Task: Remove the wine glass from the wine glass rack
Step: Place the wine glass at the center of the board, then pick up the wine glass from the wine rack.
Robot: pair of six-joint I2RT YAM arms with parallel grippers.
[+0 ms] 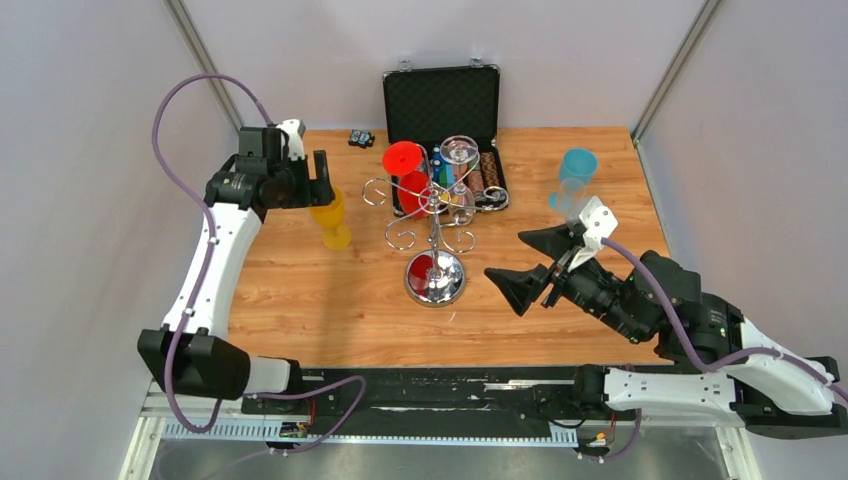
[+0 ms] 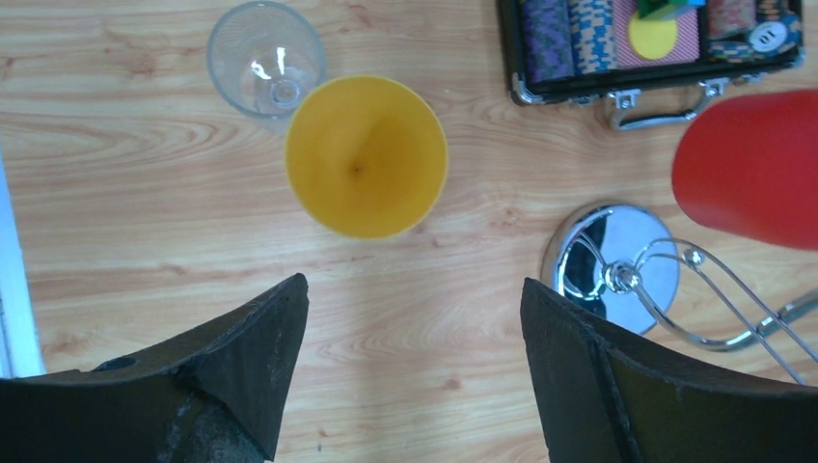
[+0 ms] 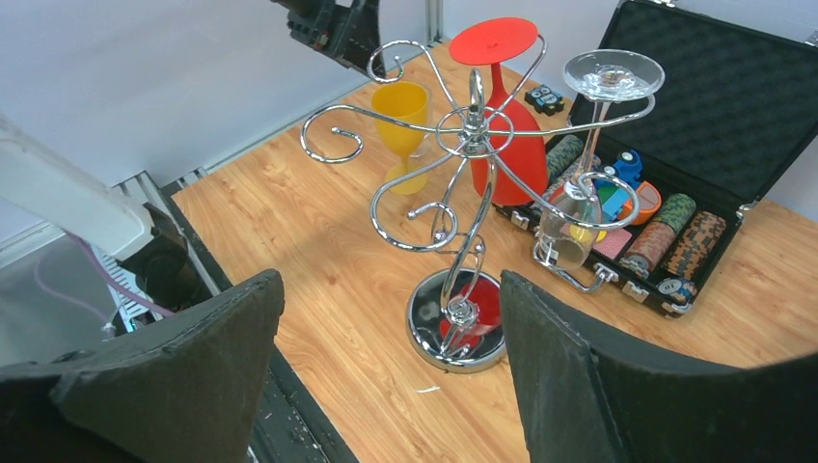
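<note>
Mid-counter, the wine glass rack (image 1: 436,280) carries a red wine glass (image 3: 504,145) and a clear wine glass (image 3: 614,73) inverted, chip case (image 1: 440,100) close behind at the far edge; a yellow wine glass (image 2: 367,159) stands toward the left edge under the wide-open left gripper (image 2: 415,285), the right gripper (image 3: 391,280) likewise gaping, empty.

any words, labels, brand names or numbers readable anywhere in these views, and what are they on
No text can be read in any view.
White round token in the chip case: a dark mark, too blurred to read.
Small black block beside the case: pale marks, too small to read.
</note>
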